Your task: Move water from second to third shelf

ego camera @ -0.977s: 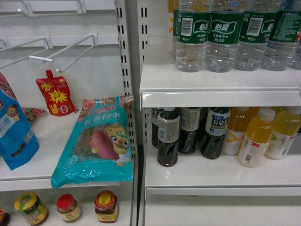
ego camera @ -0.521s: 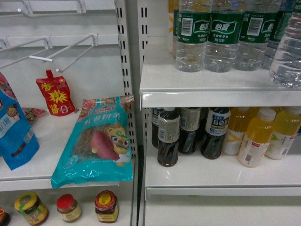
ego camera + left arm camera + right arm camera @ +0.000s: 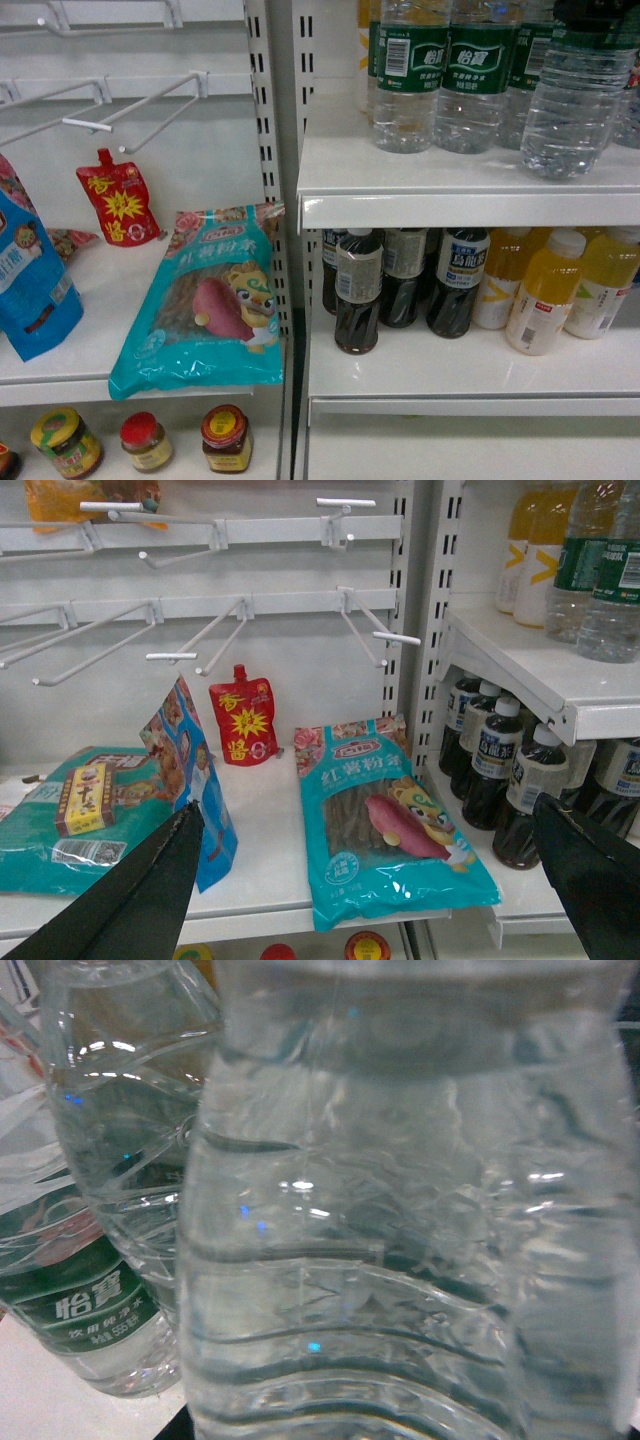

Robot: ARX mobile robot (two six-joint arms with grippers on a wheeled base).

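Note:
A clear ribbed water bottle (image 3: 575,100) hangs just above the front of the upper white shelf (image 3: 450,210), in front of a row of green-labelled water bottles (image 3: 450,75). The same bottle (image 3: 400,1260) fills the right wrist view, so my right gripper is shut on it, with the fingers hidden behind the plastic. The right gripper shows at the top right of the head view. Only the left wrist view shows my left gripper (image 3: 360,880), open and empty, facing the left bay.
Dark drink bottles (image 3: 400,280) and yellow juice bottles (image 3: 545,290) stand on the shelf below (image 3: 460,405). Left of a slotted post (image 3: 280,150) lie a teal snack bag (image 3: 205,310), a red pouch (image 3: 120,200), a blue bag (image 3: 35,280), jars (image 3: 145,440) and wire hooks (image 3: 130,105).
The held water bottle has come in from the right edge of the head view, moving left and up in front of the row. The left arm's side shows no change.

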